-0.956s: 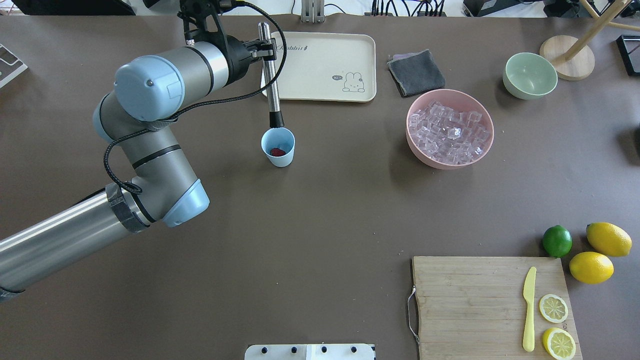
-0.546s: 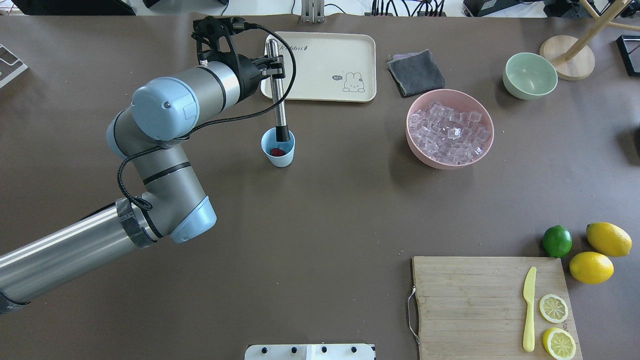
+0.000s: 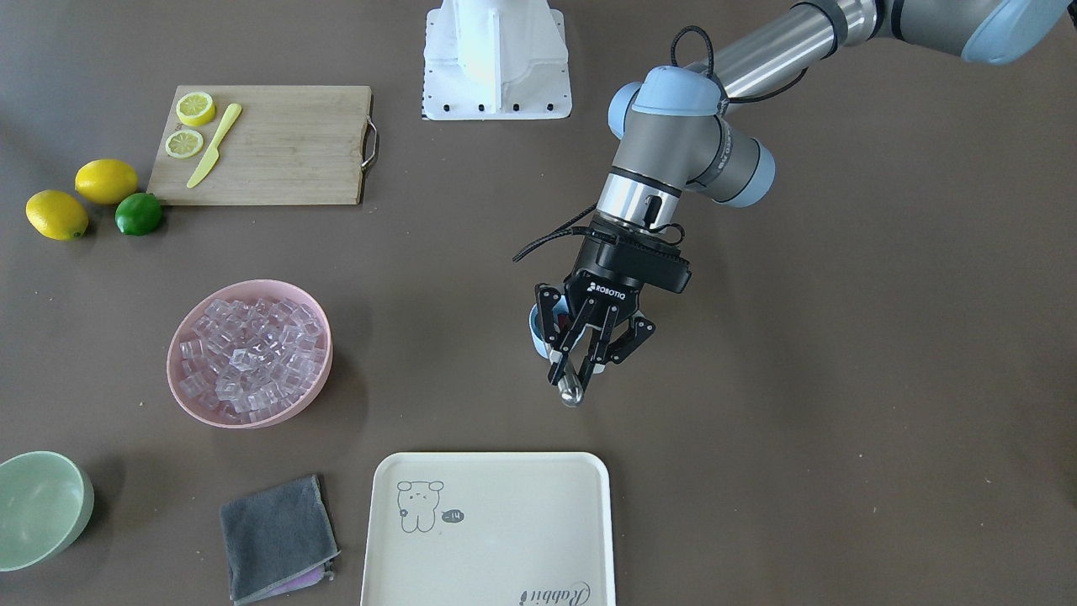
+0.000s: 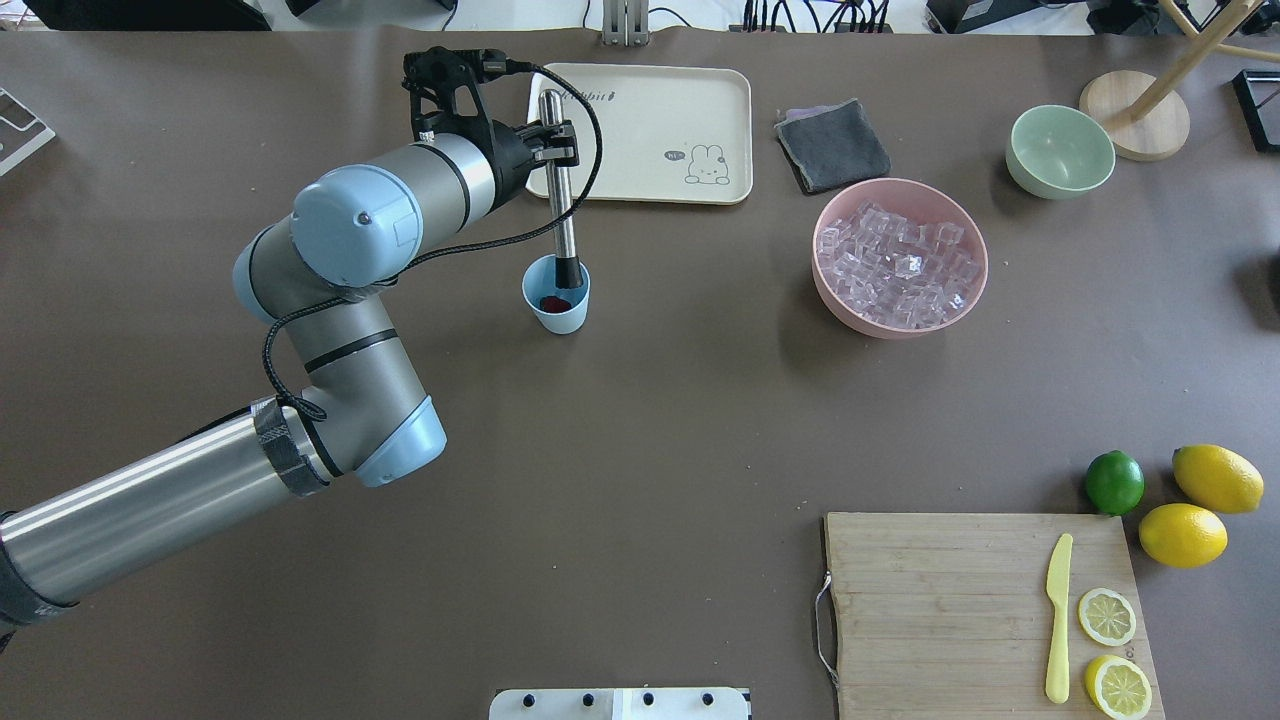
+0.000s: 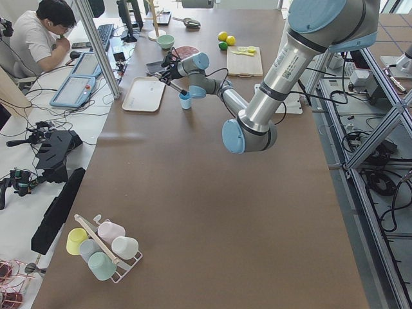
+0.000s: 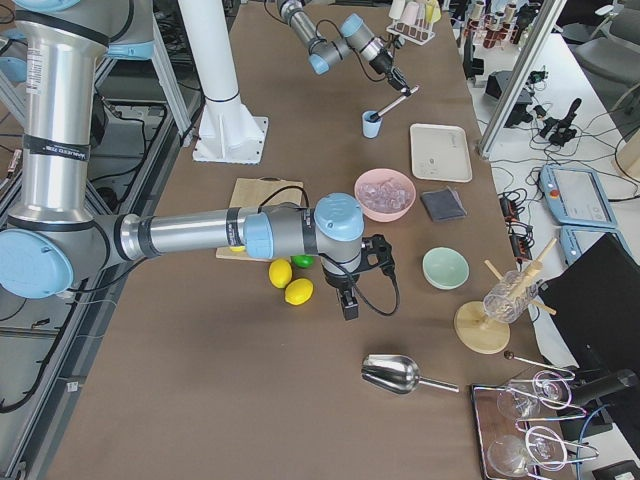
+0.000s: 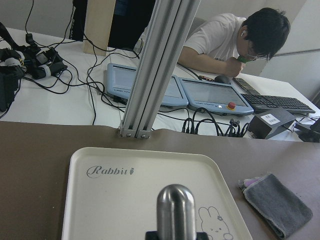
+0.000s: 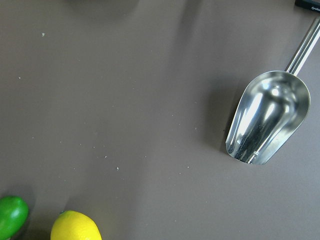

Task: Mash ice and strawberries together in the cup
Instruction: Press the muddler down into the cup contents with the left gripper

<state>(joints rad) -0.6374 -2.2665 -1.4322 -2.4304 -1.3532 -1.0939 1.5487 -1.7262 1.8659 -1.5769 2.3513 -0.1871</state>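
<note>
My left gripper (image 4: 553, 143) is closed on the upper part of the steel muddler (image 4: 563, 200). It holds the muddler steeply tilted, with the black tip inside the light blue cup (image 4: 558, 320), just beside the strawberry (image 4: 551, 301) lying at the bottom. I judge that I grip it high so my fingers are clear of the rim when I press down. The cup stands on the table near the cream tray (image 4: 640, 120). The ice (image 4: 900, 262) sits heaped in the pink bowl (image 4: 895, 330), well apart from the cup. I make out none in the cup, though its inside shows small. My right gripper (image 6: 348, 303) hangs over the table near the lemons (image 6: 298, 291) and a metal scoop (image 8: 267, 117); it is open. The tray reads "Rabbit" beside a drawn rabbit, and my left gripper's body reads "ROBOTIQ".
</note>
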